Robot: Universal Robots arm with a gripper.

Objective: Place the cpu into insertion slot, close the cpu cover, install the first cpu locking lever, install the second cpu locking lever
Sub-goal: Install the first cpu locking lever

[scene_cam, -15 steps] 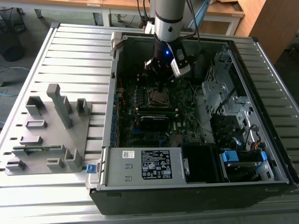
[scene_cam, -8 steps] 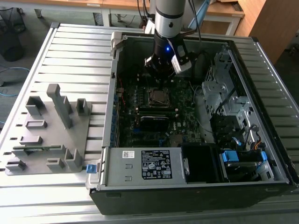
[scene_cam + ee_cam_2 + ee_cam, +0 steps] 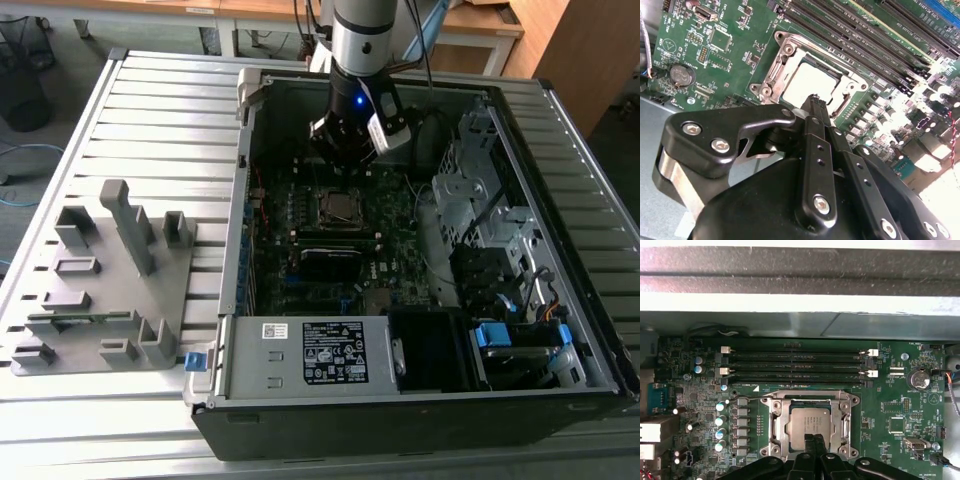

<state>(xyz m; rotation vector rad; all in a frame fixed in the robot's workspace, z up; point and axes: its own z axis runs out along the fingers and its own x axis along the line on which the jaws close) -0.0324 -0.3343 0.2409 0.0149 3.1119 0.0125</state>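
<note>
Your gripper (image 3: 346, 150) is hanging inside the open computer case (image 3: 234, 300), right over the motherboard (image 3: 890, 405). The case lies flat on the slatted tabletop (image 3: 150, 120).

The cpu (image 3: 809, 424) is sitting in its socket, square and level as far as I can see. In the exterior view it's the pale square (image 3: 340, 207) just below the arm.

The cpu cover (image 3: 775, 426) looks like it's lying flat around the chip, with the silver top showing through its window. Can't make out how the locking levers sit, so I'll leave that alone.

In both wrist views your jaws are pressed together with nothing between them. In the first wrist view the tip (image 3: 815, 440) sits at the edge of the chip, on the side away from the 4 memory slots (image 3: 795, 367). The second wrist view has the same tip (image 3: 816, 102) over the rim of the cpu (image 3: 807, 82). Whether it's actually touching or just above, I can't tell.

Other bits: a coin battery (image 3: 918, 380) on the board, well apart from the socket. There's also a grey holder block (image 3: 110, 270) on the tabletop, on the exterior view's left of the case.
</note>
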